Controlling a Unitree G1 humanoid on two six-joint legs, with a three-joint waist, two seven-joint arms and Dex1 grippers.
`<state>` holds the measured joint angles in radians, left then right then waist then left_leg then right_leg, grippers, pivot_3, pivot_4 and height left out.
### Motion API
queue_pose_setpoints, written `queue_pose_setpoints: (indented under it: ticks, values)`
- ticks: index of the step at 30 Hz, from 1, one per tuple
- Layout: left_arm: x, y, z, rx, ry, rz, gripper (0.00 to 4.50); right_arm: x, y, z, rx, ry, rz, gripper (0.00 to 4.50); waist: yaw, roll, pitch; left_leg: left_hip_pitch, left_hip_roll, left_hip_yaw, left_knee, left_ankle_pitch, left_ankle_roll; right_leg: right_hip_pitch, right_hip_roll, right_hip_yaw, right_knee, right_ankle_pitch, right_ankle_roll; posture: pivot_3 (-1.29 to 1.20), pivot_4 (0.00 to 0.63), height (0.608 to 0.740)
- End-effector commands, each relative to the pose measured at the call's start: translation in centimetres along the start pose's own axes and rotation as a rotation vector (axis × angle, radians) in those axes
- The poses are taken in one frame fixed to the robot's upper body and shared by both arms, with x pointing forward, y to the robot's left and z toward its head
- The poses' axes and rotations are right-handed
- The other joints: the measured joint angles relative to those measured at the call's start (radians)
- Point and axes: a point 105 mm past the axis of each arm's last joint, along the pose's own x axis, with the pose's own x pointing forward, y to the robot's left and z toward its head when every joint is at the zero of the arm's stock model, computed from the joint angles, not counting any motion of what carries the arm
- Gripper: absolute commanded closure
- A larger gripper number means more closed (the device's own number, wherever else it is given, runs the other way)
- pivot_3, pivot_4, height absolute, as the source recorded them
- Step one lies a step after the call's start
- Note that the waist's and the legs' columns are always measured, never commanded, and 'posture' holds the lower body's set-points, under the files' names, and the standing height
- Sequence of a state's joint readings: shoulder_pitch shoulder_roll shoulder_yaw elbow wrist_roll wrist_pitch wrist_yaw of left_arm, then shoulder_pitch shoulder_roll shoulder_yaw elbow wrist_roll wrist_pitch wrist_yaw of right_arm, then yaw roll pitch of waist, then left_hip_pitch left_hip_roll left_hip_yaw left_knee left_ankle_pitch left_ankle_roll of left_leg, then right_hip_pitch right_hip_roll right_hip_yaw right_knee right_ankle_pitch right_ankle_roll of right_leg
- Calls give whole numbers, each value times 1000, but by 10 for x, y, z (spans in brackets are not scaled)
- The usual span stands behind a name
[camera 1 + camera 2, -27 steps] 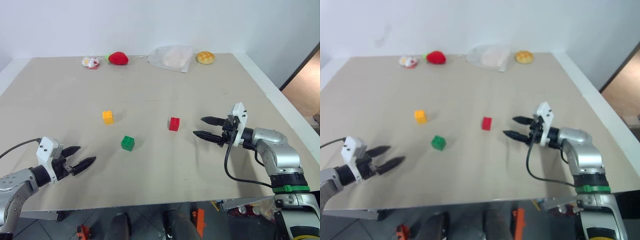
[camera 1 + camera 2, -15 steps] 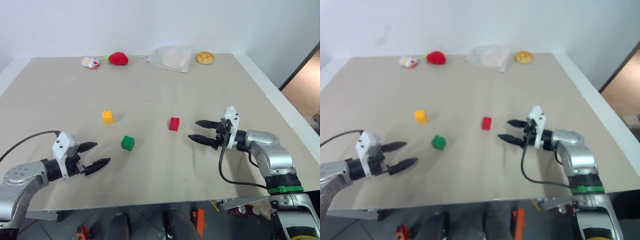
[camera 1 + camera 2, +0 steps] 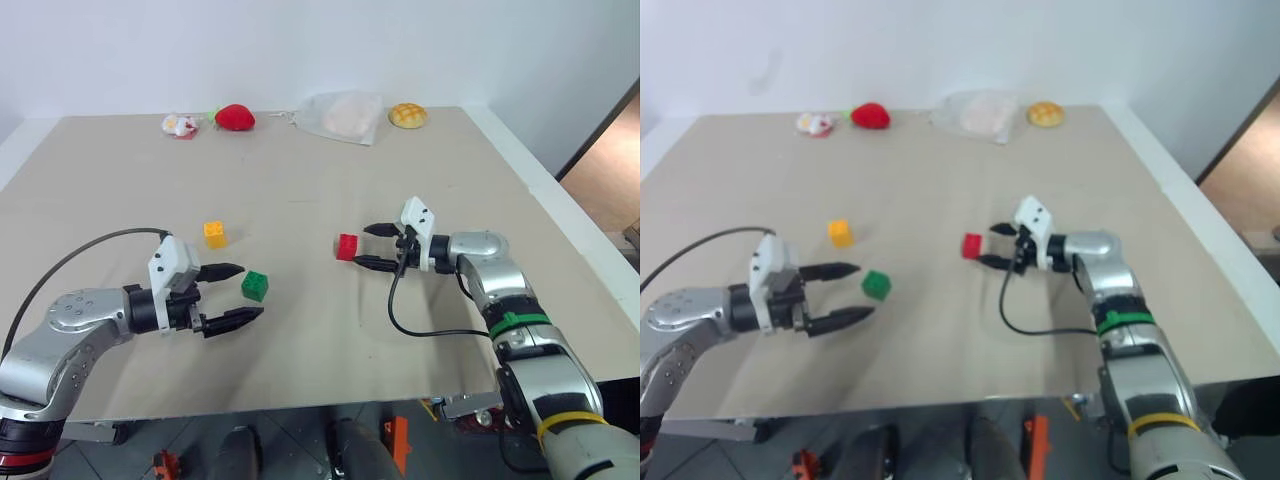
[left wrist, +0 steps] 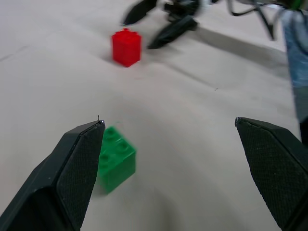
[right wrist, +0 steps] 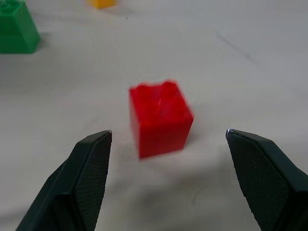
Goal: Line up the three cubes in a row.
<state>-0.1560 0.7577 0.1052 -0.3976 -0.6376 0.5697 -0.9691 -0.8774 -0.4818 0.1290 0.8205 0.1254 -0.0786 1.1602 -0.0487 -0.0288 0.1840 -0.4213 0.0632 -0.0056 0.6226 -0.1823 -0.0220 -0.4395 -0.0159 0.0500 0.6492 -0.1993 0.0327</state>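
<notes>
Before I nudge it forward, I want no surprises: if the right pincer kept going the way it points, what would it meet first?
The red cube, most likely. It sits just ahead of the open right pincer, roughly centred between its fingers, with nothing between.

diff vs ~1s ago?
Both arms closed in, jaws open. Right gripper moved left, up to the red cube; left gripper moved right, up to the green cube. Nothing grasped. All three cubes, yellow cube included, stayed put.

three cubes, one strawberry toy, one bun.
</notes>
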Motion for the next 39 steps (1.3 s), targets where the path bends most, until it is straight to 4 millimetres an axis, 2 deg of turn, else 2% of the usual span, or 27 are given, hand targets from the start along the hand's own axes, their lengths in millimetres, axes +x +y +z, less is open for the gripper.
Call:
queue_pose_setpoints:
  ticks: [1, 6, 13, 14, 20, 21, 25, 28, 31, 39]
  values:
    - [3, -4, 7, 33, -4, -17, 17, 8, 0, 6, -28, -6, 38, 567, 0, 0, 0, 0, 0, 0, 0, 0, 0, 0, 0, 0, 0, 0, 0, 0, 150, 740]
    - [2, -4, 3, 26, -2, -1, 17, 14, 5, 3, -27, -2, 83, 567, 0, 0, 0, 0, 0, 0, -1, 0, 0, 0, 0, 0, 0, 0, 1, 0, 150, 740]
    - [3, -4, 0, 12, -14, 23, 17, 26, 2, 3, 11, -23, 44, 567, -1, 0, 0, 1, 0, 0, 0, 0, 0, 0, 1, 2, 0, 1, -1, 0, 150, 740]
    - [3, -4, -1, 11, -16, 25, 0, 26, 1, 4, 23, -30, 37, 1077, 0, 0, 0, 1, 0, 0, 0, 0, 0, 0, 1, 2, 0, 1, -1, 0, 150, 740]
    - [2, -3, -3, 1, -21, 44, 0, 20, 3, 3, 38, -56, 51, 3067, 0, 0, 0, 1, 0, 0, 1, 0, 0, 0, 1, 2, 1, 2, -1, 0, 150, 740]
    - [1, -1, -5, -3, -17, 53, 0, 17, 4, 1, 38, -52, 57, 3246, 0, 0, 0, 1, 0, 0, 1, 0, 0, 0, 1, 2, 1, 2, -1, 0, 150, 740]
    - [-7, 2, -11, -41, -6, 61, 0, 4, 11, -1, 35, -40, 128, 3243, 0, 0, 0, 1, 0, 0, 0, 0, 0, 0, 1, 2, 1, 2, -1, 0, 150, 740]
    - [-15, 7, -16, -61, 14, 72, 0, -10, 26, 4, 25, -61, 239, 3243, 1, 0, 0, 1, 0, 0, 0, 0, 0, 0, 1, 2, 1, 1, -1, 0, 150, 740]
    - [-24, 16, -15, -85, 6, 94, 0, -23, 45, 0, -16, -32, 335, 3243, 1, 0, 0, 2, 0, 0, 1, 0, 0, 0, 1, 2, 1, 1, -1, 0, 150, 740]
    - [-23, 20, -9, -111, -14, 77, 0, -28, 61, -7, -46, 22, 413, 3243, 0, 0, 0, 3, 0, 0, 3, 0, 0, 0, 2, 4, 1, 4, -1, 0, 150, 740]
